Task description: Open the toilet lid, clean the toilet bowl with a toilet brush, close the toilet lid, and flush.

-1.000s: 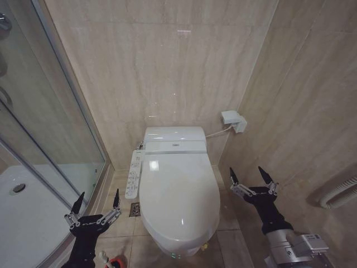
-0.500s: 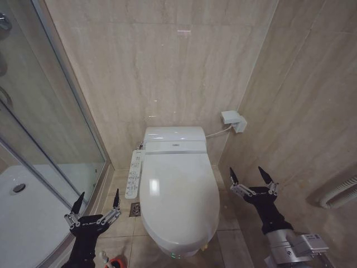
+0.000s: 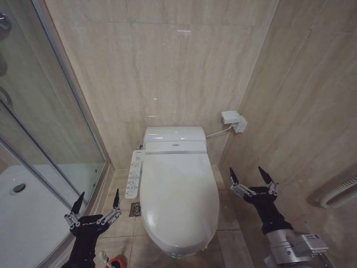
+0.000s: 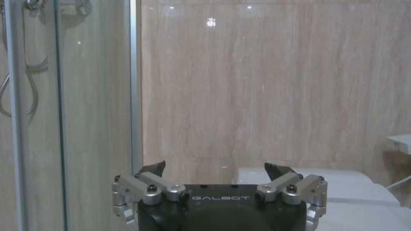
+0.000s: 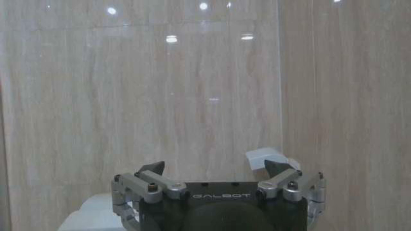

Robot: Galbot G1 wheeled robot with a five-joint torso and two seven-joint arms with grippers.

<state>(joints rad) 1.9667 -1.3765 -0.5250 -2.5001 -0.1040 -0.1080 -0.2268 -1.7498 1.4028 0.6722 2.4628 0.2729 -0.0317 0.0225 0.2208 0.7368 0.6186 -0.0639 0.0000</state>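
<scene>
Centrally, one toilet sits against the back wall, its lid (image 3: 178, 198) shut flat. Two grippers flank it, both with jaws wide and holding nothing: the left gripper (image 3: 96, 202) by the shower glass (image 3: 39, 128), the right gripper (image 3: 252, 177) beside the side wall.

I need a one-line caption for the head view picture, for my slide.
Both open grippers, left and right, flank the toilet with its toilet lid shut, the shower tray at left.
</scene>
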